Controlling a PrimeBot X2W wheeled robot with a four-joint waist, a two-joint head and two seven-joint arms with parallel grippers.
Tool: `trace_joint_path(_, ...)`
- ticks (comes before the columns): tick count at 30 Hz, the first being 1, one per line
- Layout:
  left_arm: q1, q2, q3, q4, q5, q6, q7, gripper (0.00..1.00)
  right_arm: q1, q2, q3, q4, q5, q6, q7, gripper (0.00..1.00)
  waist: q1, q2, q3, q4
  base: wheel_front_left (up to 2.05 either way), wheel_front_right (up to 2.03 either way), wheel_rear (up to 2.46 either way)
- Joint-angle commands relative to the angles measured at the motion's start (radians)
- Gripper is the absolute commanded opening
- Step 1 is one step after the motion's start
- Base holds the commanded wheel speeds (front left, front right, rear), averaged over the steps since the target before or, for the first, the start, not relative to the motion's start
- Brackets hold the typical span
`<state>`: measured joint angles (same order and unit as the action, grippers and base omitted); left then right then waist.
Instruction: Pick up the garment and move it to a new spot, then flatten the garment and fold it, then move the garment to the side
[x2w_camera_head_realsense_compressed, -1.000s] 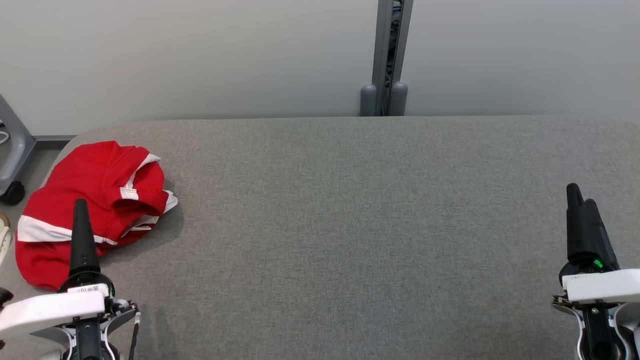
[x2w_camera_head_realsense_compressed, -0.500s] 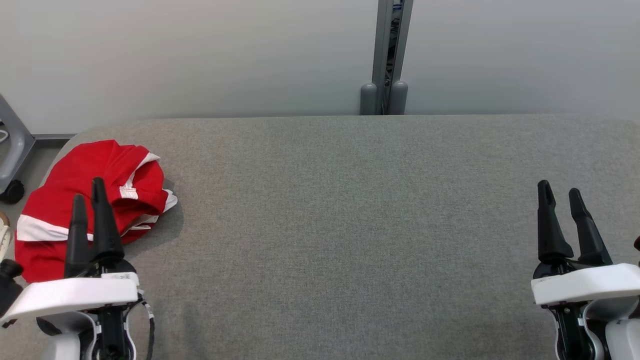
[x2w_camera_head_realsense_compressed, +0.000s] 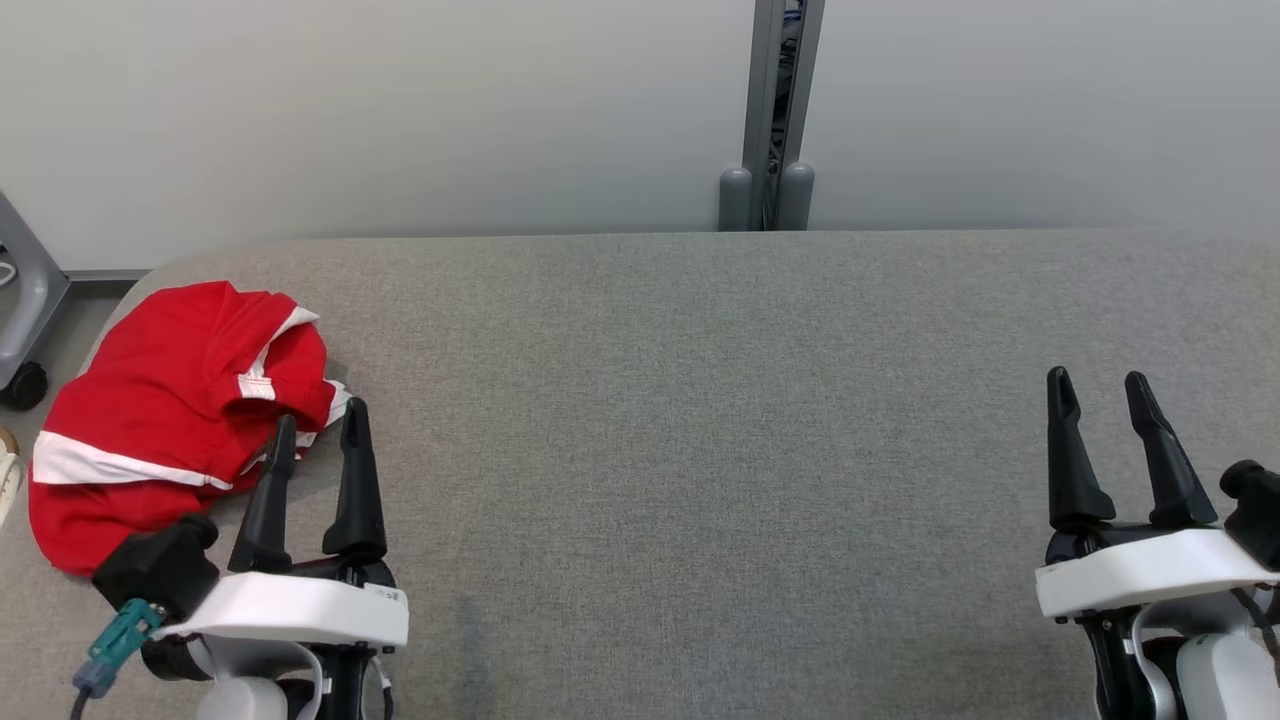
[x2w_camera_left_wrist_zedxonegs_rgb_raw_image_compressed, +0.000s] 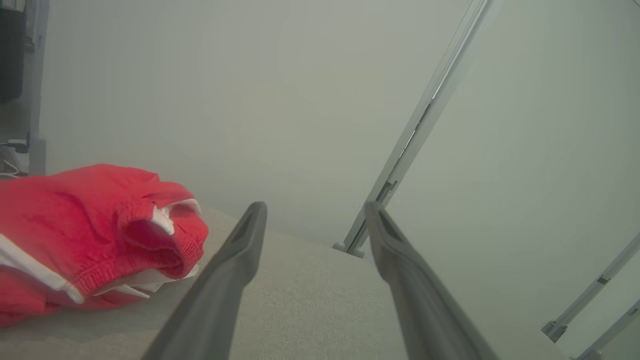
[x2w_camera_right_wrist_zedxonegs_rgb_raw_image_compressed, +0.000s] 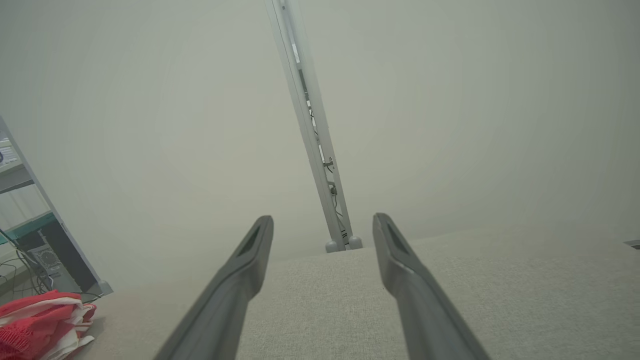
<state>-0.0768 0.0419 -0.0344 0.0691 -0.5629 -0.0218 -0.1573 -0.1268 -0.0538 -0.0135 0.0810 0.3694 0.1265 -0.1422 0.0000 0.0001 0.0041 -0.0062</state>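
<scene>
At the near edge of the grey worktop (x2w_camera_head_realsense_compressed: 700, 450), the left tool (x2w_camera_head_realsense_compressed: 318, 418) hovers with its two dark fingers apart and nothing between them, just beside the right side of the red garment (x2w_camera_head_realsense_compressed: 170, 400). In the head view one finger overlaps the cloth's hem. The left wrist view shows the garment lying off to the left of both fingers, so contact cannot be confirmed. By the near right corner, the right tool (x2w_camera_head_realsense_compressed: 1098, 380) stands likewise spread and empty, well apart from the cloth.

The garment, red with white bands, sits crumpled in a heap at the worktop's left edge, toward the far left corner.

The job appears to be at its first step, the pick-up, with nothing gripped, flattened or folded yet. The next move likely calls for the left tool to swing left and down onto a raised fold and close on it. It needs to take enough layers to lift the heap without nudging it over the left edge. The bare middle of the worktop offers a new spot.

A small white sticker (x2w_camera_head_realsense_compressed: 385, 594) on the left wrist casing is too small to read, and no lettering shows on the garment. Beyond the far edge, a grey post (x2w_camera_head_realsense_compressed: 775, 110) rises against a plain wall (x2w_camera_head_realsense_compressed: 400, 100).
</scene>
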Motion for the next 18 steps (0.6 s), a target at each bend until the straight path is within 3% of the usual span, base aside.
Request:
trace_joint_path(1, -0.008, 0.007, -0.01, -0.002, 0.044, 0.012, -0.011, 1.0, -0.021, -0.007, 0.003, 0.005, -0.039, 0.004, -0.013, 1.0, 0.0, -0.0001, -0.001, 0.0, 0.0, 0.0, 0.0)
trace_joint_path(18, -0.021, 0.008, -0.078, 0.156, 0.241, 0.046, -0.046, 1.0, -0.038, 0.001, -0.004, 0.163, -0.188, 0.005, -0.053, 1.0, 0.0, -0.0001, -0.013, 0.003, 0.0, 0.0, 0.0)
